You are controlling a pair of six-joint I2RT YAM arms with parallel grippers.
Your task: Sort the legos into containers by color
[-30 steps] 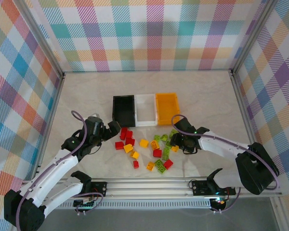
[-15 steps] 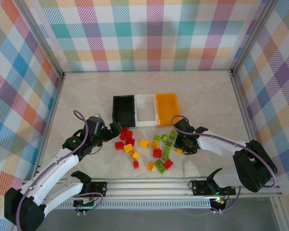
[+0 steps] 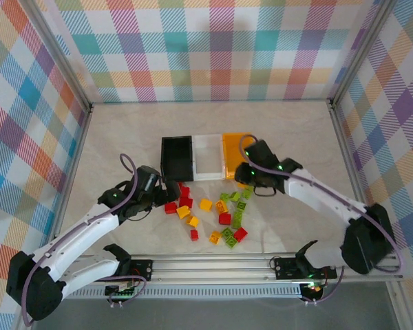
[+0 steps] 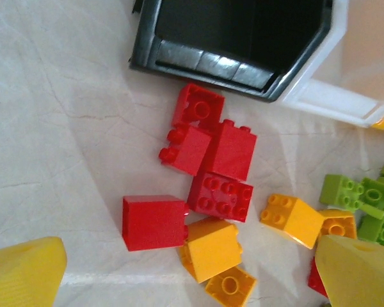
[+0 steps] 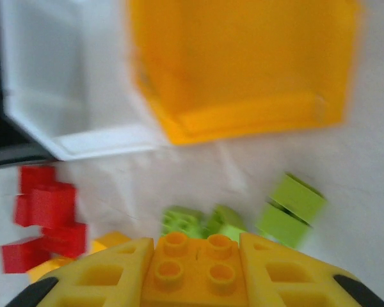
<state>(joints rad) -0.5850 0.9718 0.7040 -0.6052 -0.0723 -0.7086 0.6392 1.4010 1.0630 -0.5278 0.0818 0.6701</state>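
Three bins stand in a row: black (image 3: 177, 157), white (image 3: 208, 157) and orange-yellow (image 3: 233, 152). Loose legos lie in front of them: red ones (image 3: 183, 196), yellow-orange ones (image 3: 205, 204) and lime green ones (image 3: 237, 212). My left gripper (image 3: 166, 188) hangs open over the red cluster (image 4: 211, 169), and its yellow fingers (image 4: 22, 275) straddle a red brick (image 4: 153, 222) and an orange brick (image 4: 212, 248). My right gripper (image 3: 244, 179) is shut on a yellow-orange brick (image 5: 193, 274), lifted just in front of the orange-yellow bin (image 5: 243, 64).
The white bin (image 5: 70, 89) sits left of the orange-yellow one, with the black bin's edge (image 5: 6, 157) beyond it. Green bricks (image 5: 291, 208) and red bricks (image 5: 48, 214) lie on the table below my right gripper. Checked walls enclose the table.
My right gripper has lifted from the pile and moved back toward the orange-yellow bin with the brick. My left gripper has slid right, closer to the red bricks.
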